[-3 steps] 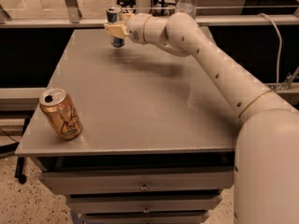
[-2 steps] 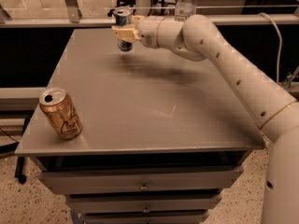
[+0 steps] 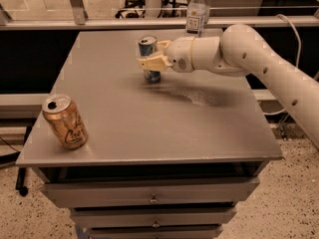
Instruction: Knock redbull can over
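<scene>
redbull can [image 3: 147, 46] upright, just behind the jaws

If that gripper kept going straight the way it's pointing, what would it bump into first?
The redbull can. The gripper is right at it on the far part of the table, pointing left in the picture. Contact looks immediate, though depth is hard to judge.

The cream-yellow gripper [image 3: 148, 60], on a white arm [image 3: 249, 49], lies across the blue-and-silver can [image 3: 147, 48]. Well apart from the gripper, at the grey table's [image 3: 149, 133] near corner, is a gold can [image 3: 65, 123] with script lettering. Just beyond the gripper is a clear, white-capped bottle [image 3: 196, 15].
</scene>
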Robot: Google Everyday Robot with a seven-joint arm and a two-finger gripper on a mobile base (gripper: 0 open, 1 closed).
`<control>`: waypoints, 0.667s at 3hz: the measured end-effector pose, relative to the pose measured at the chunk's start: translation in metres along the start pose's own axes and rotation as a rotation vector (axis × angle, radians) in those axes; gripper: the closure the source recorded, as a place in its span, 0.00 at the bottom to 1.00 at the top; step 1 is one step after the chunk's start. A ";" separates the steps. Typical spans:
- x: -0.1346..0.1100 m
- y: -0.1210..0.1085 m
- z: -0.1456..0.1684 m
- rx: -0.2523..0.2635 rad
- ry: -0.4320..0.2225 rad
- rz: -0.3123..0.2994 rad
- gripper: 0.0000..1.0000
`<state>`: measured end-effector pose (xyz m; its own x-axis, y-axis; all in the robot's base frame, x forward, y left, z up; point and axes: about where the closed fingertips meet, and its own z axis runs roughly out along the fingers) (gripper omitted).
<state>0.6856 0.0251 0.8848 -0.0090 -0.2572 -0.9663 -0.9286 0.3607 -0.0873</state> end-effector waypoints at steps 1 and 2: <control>0.013 0.006 -0.028 0.018 0.116 -0.014 1.00; 0.014 0.001 -0.054 0.047 0.196 -0.048 1.00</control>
<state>0.6642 -0.0261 0.8843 -0.0414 -0.4432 -0.8955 -0.9116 0.3836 -0.1477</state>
